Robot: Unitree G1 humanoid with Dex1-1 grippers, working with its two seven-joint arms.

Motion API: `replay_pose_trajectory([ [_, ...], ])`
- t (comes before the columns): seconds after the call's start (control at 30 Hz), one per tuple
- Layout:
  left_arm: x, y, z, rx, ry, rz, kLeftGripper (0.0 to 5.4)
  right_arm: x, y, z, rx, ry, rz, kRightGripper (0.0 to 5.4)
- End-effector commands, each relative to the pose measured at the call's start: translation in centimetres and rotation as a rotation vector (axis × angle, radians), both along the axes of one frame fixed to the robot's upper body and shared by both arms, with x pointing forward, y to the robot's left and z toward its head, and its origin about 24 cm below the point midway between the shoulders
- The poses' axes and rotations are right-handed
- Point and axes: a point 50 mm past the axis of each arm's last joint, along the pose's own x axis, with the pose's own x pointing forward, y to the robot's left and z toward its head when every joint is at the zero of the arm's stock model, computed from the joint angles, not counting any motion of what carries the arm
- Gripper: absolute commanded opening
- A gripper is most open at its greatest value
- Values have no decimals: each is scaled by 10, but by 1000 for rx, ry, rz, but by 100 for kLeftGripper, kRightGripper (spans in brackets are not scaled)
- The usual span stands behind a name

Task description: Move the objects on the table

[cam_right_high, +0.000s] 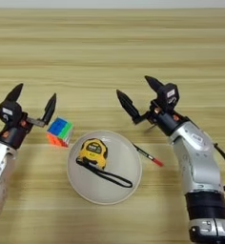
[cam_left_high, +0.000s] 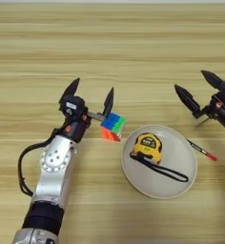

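Far half of table (cam_left_high: 114, 43) bare, free passage; near centre blocked by plate (cam_left_high: 181, 183) carrying tape measure (cam_left_high: 148, 145), puzzle cube (cam_left_high: 113, 126) just left, pen (cam_left_high: 202, 150) right.

Puzzle cube (cam_left_high: 113, 126) sits on the table (cam_left_high: 133, 52) just left of the plate (cam_left_high: 181, 183), with the tape measure (cam_left_high: 148, 146) on the plate. Pen (cam_left_high: 202, 149) lies off the plate's right rim. Left gripper (cam_left_high: 90, 95) stands spread just behind-left of the cube, right gripper (cam_right_high: 139, 95) spread behind the pen.

A robot test bench: bare wooden table (cam_left_high: 133, 43) with assorted small props.
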Motion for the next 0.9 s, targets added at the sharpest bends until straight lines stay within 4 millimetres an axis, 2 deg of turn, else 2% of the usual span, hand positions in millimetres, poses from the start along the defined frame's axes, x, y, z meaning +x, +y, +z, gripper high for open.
replay_pose_trajectory([
  [0.03,-4,-4,-11,39,69,-36,540,1,1,1,3,-14,-14,536],
  [0.53,-8,-22,-42,42,258,-107,540,1,1,2,18,-24,-26,536],
  [0.9,-4,-22,-56,49,327,-87,540,0,2,6,36,-42,-33,536],
])
